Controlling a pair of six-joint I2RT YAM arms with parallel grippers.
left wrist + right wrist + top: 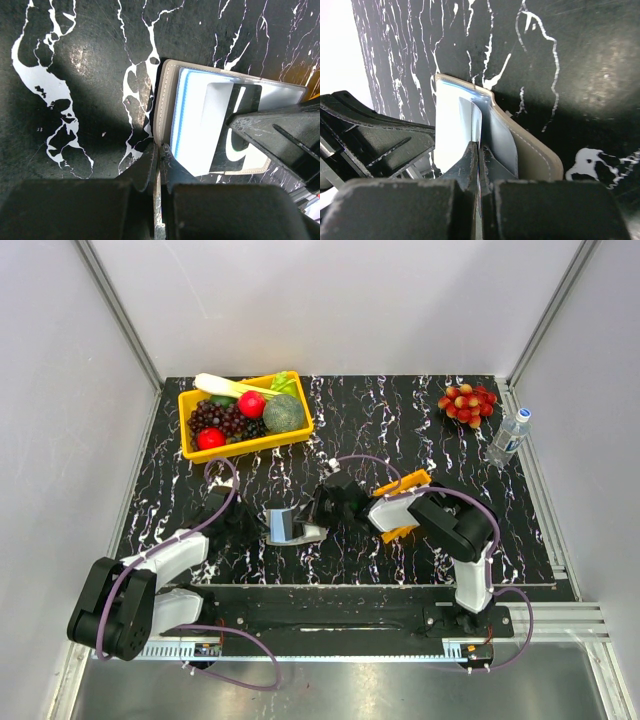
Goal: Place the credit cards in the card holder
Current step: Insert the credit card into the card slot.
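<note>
1. Top view, containers. One yellow bin (245,447) stands well beyond my left gripper (262,527). It holds one bunch of dark grapes, two red fruits, one round green fruit, one pale stalk and one leafy green. One small orange tray (408,483) lies just behind my right gripper (320,524), under that wrist, and its contents are hidden.
2. Top view, loose items. One bunch of red grapes (467,404) and one water bottle (509,436) sit on the black marbled table (400,420), well beyond my right fingers.
3. Top view, task item. One card holder (288,524) is open between my two sets of fingertips and touches both. Its length runs from one gripper to the other.
4. Left wrist view. My left gripper (159,157) is clenched on the stitched taupe edge of the card holder (192,115), whose pale blue inside faces this camera. One credit card (247,112), dark with a white mark, lies against that inside face. Its long axis runs parallel to the edge I pinch. One of my right fingers (280,137) overlaps it.
5. Right wrist view. My right gripper (479,155) is pressed closed inside the fold on a thin sheet, which I read as the credit card seen edge-on. The card holder (535,155) stands on edge in a V, with one panel on each side of my fingertips and the taupe outside to their right.
</note>
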